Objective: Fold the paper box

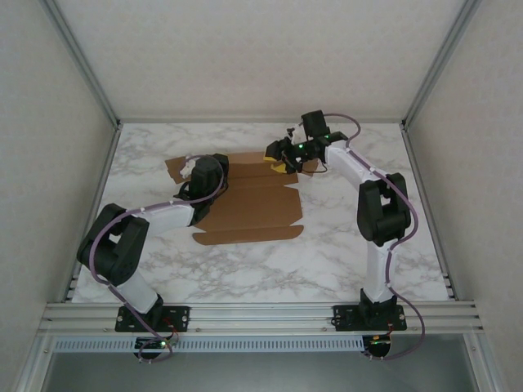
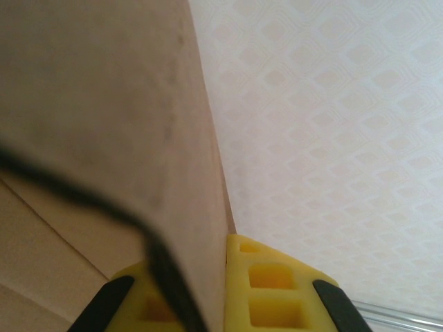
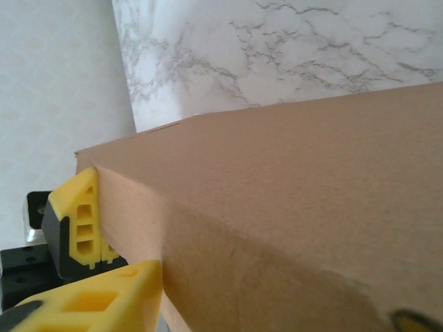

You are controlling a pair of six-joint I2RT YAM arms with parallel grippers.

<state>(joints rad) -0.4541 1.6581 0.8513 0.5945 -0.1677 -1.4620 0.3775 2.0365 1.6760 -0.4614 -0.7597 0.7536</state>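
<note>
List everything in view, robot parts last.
paper box: one, brown, unfolded sheet on the middle of the table
table: one, white-grey marble, under the sheet
walls: three, white patterned, left, far and right sides
frame rail: one, silver, along the near edge
left arm: one, black and white, reaching to the sheet's left end
right arm: one, black and white, reaching to the sheet's far right
left end effector: one, yellow pads, shut on a left flap
right end effector: one, yellow pads, at the far right edge; grip unclear
</note>
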